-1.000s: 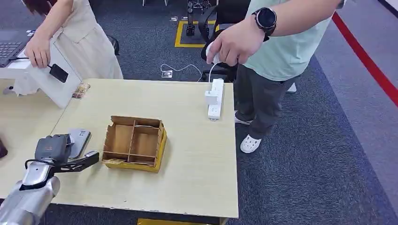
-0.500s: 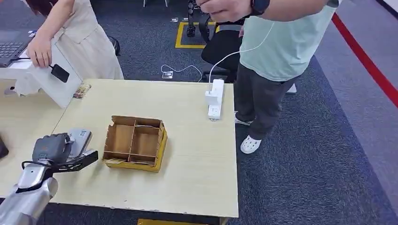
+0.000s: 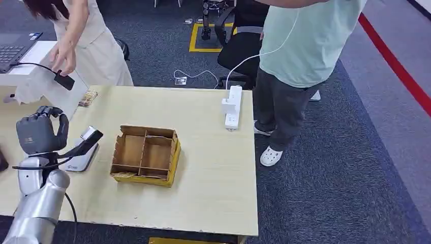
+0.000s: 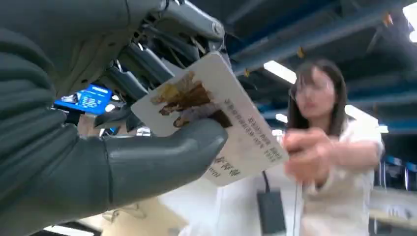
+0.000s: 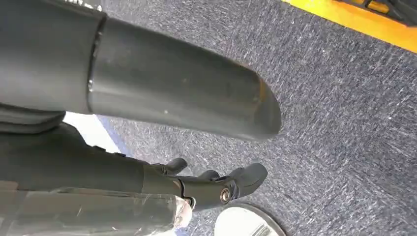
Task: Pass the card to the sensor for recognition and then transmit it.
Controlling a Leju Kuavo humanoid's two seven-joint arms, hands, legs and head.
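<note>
My left hand [image 3: 38,133] is raised above the table's left side and pinches a card [image 3: 92,135] by one end. The card is held up, clear of the grey-white sensor pad [image 3: 81,159] lying on the table. In the left wrist view the card [image 4: 216,118] shows a printed picture and text, clamped between the thumb [image 4: 162,157] and the dark fingers [image 4: 147,64]. A person in a light dress reaches a hand [image 4: 305,155] toward it. My right hand [image 5: 162,98] hangs over the carpet with nothing in it, fingers apart from the thumb.
A compartmented cardboard box [image 3: 146,154] sits mid-table, right of the sensor. A white power strip [image 3: 232,107] lies at the far edge. The person at far left [image 3: 81,35] stands by a laptop [image 3: 15,51] and a dangling black device [image 3: 64,80]. Another person [image 3: 300,46] stands at the table's right.
My left hand has lifted off the table with the card, up and toward the far left. The left person's hand left the white stand. The right person's hand rose out of view.
</note>
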